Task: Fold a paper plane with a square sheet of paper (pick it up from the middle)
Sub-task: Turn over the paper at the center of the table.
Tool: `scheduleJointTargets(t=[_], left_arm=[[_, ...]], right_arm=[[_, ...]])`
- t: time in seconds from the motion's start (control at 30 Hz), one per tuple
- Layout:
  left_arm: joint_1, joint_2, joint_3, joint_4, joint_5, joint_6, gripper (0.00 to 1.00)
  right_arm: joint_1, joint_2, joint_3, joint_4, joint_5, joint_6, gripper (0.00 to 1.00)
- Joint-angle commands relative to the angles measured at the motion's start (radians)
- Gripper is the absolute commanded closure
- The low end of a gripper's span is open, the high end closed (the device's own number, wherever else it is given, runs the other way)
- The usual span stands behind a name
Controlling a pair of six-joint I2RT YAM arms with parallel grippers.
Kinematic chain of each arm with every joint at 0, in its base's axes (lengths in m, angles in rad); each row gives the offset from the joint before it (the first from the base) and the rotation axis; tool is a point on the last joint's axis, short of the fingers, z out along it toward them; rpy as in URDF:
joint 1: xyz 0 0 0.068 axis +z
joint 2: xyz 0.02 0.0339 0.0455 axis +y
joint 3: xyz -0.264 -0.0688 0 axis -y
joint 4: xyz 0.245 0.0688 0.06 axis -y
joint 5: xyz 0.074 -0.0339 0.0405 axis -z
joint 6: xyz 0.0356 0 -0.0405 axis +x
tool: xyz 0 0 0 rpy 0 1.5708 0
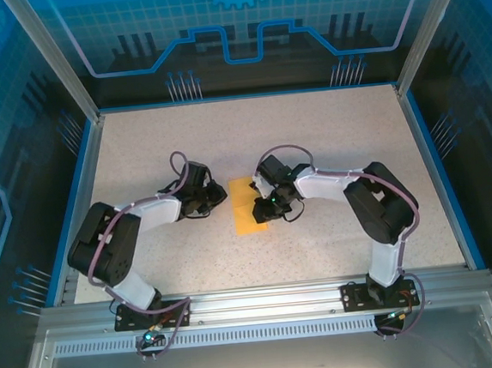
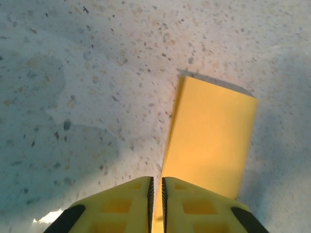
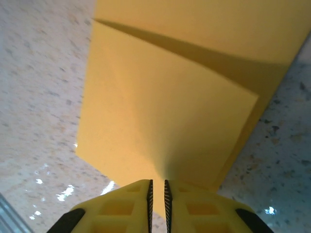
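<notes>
Right wrist: paper (image 3: 165, 107) runs between right hand's (image 3: 157, 194) fingers.

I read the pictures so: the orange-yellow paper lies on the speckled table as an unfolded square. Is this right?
Not quite. The orange-yellow paper lies on the speckled table, but folded: the right wrist view shows one layer doubled over another.

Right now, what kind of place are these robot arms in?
Probably a robot lab's test booth: a speckled table fenced by aluminium frame posts, with blue wall panels printed with a gear and circuit lines, like a purpose-built demo cell.
</notes>
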Motion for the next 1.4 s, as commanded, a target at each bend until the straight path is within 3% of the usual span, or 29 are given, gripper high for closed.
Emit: scheduleJointTargets(t=[0.0,0.27,0.6,1.37], left_arm=[[-0.001,-0.080,-0.064,0.005,0.055,-0.017,0.78],[-0.049,-0.129,-0.111,0.039,0.138,-0.048,0.63],[-0.096,-0.054,-0.129,0.156,0.192,-0.129,0.63],[-0.127,0.050,-0.077,0.166,0.195,-0.133,0.56]], right_arm=[[0.009,-0.076,0.048,0.021,0.051,0.014,0.78],[-0.012,0.003,0.097,0.005,0.054,-0.006,0.75],[-0.044,0.099,0.128,0.013,0.084,0.008,0.79],[-0.095,0.173,0.075,0.055,0.019,0.077,0.81]])
